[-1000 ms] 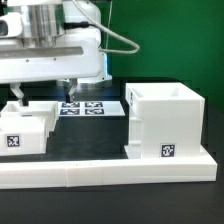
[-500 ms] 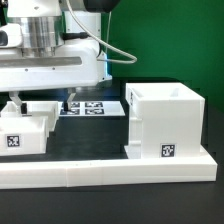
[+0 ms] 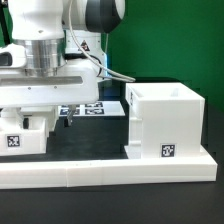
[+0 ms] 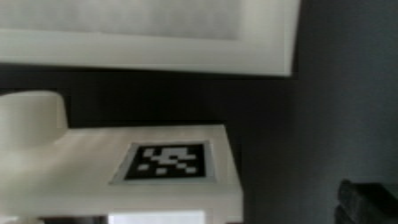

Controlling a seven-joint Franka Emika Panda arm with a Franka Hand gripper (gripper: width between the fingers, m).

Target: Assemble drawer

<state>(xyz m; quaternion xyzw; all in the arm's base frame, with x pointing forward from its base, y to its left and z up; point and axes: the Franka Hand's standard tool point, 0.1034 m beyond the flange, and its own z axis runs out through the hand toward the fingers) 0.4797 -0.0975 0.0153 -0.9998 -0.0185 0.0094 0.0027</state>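
The large boxy drawer housing (image 3: 165, 124) stands open-topped at the exterior view's right, a tag on its front. A small drawer tray (image 3: 24, 135) with a tag sits at the exterior view's left. My gripper (image 3: 45, 119) hangs low over this tray, jaws wide apart, one dark finger (image 3: 68, 119) beside the tray's right side; the other is partly hidden. In the wrist view the tray's tagged face (image 4: 175, 163) and round knob (image 4: 31, 122) lie below me, and one finger (image 4: 370, 200) shows beside the tray, apart from it. Nothing is held.
A long low white border wall (image 3: 110, 172) runs along the front; another white part, with a rim, shows at the top of the wrist view (image 4: 151, 35). The marker board (image 3: 97, 107) lies flat behind, between tray and housing. Dark tabletop (image 3: 95, 135) separates tray and housing.
The arm has come down and forward. The open gripper has dropped from above the marker board's level to straddle the small tray. The tray and housing have not moved.
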